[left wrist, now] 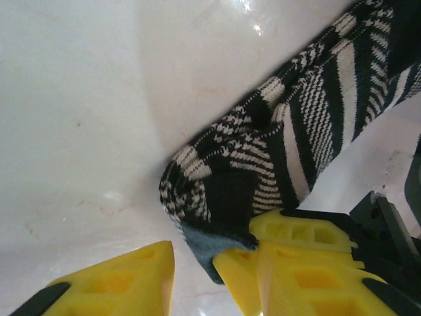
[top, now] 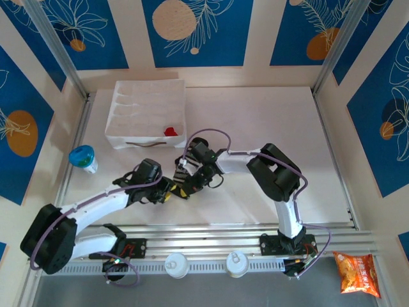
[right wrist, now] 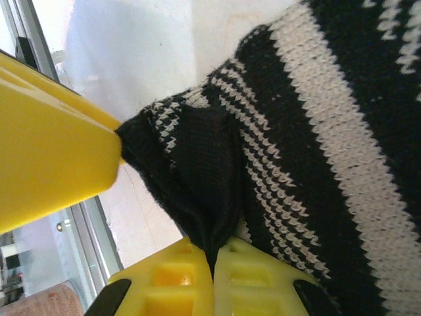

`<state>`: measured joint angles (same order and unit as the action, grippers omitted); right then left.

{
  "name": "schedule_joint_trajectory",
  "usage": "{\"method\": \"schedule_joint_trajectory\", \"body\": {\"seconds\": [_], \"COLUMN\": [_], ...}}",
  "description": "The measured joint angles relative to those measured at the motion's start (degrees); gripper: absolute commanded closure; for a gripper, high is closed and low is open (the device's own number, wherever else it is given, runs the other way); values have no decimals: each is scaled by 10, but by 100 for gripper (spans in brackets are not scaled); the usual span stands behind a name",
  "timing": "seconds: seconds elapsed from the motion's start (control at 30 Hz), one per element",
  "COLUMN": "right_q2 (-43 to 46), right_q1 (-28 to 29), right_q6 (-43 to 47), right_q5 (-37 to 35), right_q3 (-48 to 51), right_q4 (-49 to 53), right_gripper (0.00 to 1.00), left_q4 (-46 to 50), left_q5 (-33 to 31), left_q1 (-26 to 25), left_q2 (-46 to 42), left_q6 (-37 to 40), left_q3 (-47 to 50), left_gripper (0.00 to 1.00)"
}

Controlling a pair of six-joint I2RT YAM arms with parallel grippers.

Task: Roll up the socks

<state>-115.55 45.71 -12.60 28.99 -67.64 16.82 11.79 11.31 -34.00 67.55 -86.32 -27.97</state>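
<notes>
Big picture: white table, white tray at far left. The striped sock is bunched at near-centre, on the near side of the tray, between the two grippers. The right gripper is clamped on a dark fold of the striped sock, with fabric pinched between its yellow pads. The left gripper has its fingers apart at a narrow-ish gap; the sock's grey edge sits in the gap against one finger, not pinched. The red sock is in the tray's near-right corner, apart from the striped one. A blue-lidded cup stands at the left edge, near the tray's near-left corner.
</notes>
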Motion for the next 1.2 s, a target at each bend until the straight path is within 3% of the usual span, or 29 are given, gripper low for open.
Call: {"method": "schedule_joint_trajectory", "body": {"seconds": [0.43, 0.63, 0.7, 0.8, 0.97, 1.07, 1.17, 1.2], "right_q2": [-11, -18, -18, -14, 33, 97, 194, 227], "right_q1": [-12, -14, -14, -10, 5, 13, 33, 46], "right_q6": [-37, -47, -46, -39, -1, 34, 85, 110], "right_q5": [31, 51, 51, 51, 2, -48, -118, -145], "right_q3": [-5, -8, -8, -8, 26, 99, 193, 219], "right_q4": [10, 10, 10, 11, -14, -60, -117, -140], "right_gripper": [100, 100, 86, 64, 55, 48, 24, 21], "left_q4": [-50, 13, 34, 52, 73, 82, 89, 93], "left_q5": [-13, -21, -24, -30, -32, -27, -14, -8], "left_q1": [-3, -5, -7, -7, -4, 2, 10, 14], "left_q2": [82, 112, 125, 153, 184, 189, 195, 198], "left_q6": [29, 40, 39, 38, 36, 33, 33, 34], "left_q3": [-3, -46, -63, -94, -129, -135, -141, -145], "left_gripper": [63, 77, 84, 87, 88, 88, 88, 88]}}
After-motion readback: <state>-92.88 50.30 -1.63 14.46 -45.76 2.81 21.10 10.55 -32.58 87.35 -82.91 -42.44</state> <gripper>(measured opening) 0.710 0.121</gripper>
